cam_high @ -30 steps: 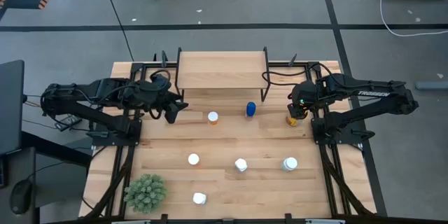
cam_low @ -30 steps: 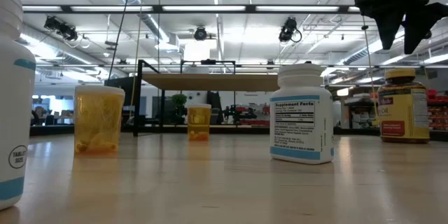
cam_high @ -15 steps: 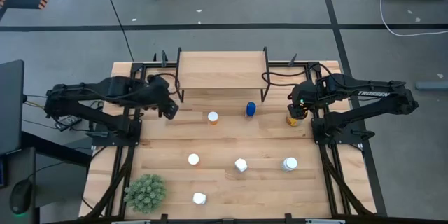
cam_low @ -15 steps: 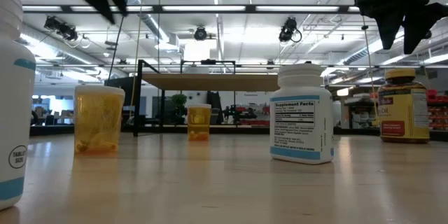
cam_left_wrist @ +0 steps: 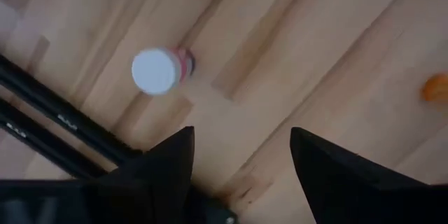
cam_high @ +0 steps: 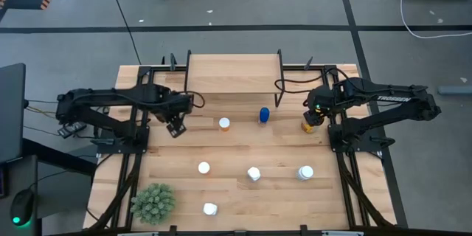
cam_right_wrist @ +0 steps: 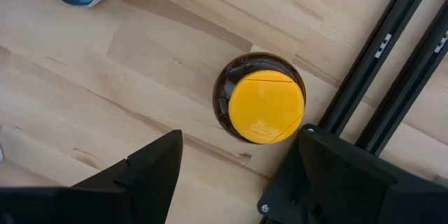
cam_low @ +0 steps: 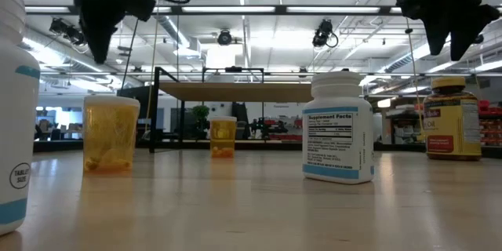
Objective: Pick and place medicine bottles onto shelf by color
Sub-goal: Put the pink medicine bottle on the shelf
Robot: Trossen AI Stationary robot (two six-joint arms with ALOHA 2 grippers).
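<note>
My left gripper (cam_high: 177,126) hangs open over the table's far left, in front of the shelf (cam_high: 233,74). In its wrist view it (cam_left_wrist: 241,143) looks down on a white-capped pinkish bottle (cam_left_wrist: 159,70), which stands apart from the fingers and is hidden in the high view. My right gripper (cam_high: 314,113) is open above the yellow-capped amber bottle (cam_right_wrist: 260,101), clear of it in the low view (cam_low: 449,8). An orange bottle (cam_high: 224,124) and a blue bottle (cam_high: 264,114) stand upright between the arms. Several white-capped bottles (cam_high: 254,173) stand nearer the front.
A green spiky plant (cam_high: 153,201) stands at the near left corner. Black frame rails (cam_high: 140,147) run along the table's left side and others (cam_high: 346,155) along its right, close beside the amber bottle. The shelf's thin black right leg stands just behind and to the right of the blue bottle.
My left gripper has come down toward the table and a little toward its near edge, staying open.
</note>
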